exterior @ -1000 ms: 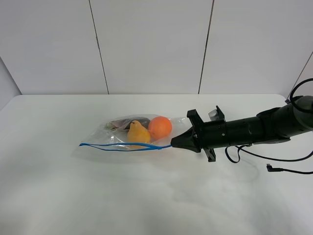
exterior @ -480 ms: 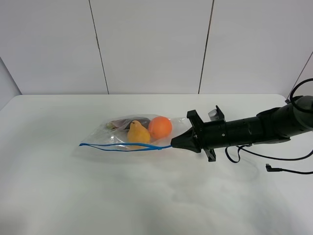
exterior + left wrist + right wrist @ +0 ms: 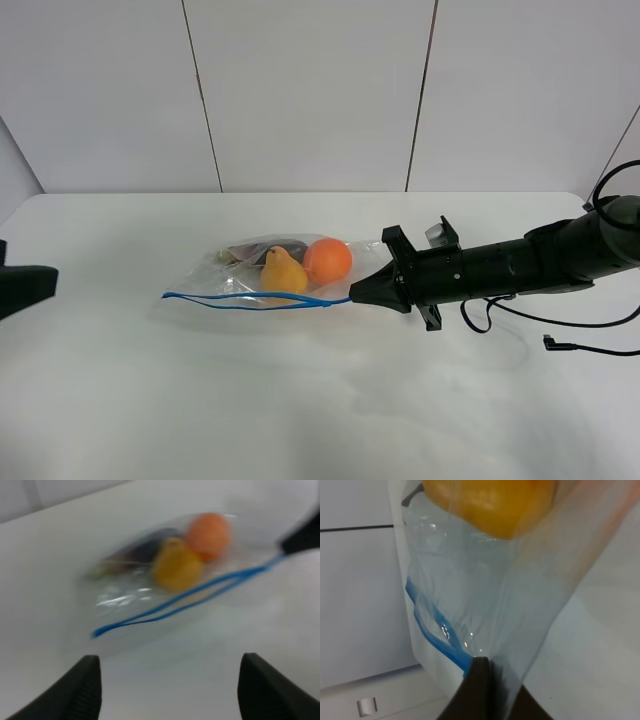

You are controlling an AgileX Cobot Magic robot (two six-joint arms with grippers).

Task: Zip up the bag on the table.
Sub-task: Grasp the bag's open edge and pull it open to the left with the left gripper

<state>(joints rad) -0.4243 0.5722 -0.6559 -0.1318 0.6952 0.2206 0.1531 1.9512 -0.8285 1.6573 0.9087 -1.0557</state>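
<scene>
The clear plastic zip bag (image 3: 232, 284) is pinched at its right end by the right fingers (image 3: 366, 291), its length aimed at the spread left fingers (image 3: 86, 686).

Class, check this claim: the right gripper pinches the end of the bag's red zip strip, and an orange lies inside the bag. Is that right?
Not quite. The zip strip is blue, not red, as the exterior high view shows. The rest holds: the right gripper pinches its end, and an orange lies inside the bag.
</scene>
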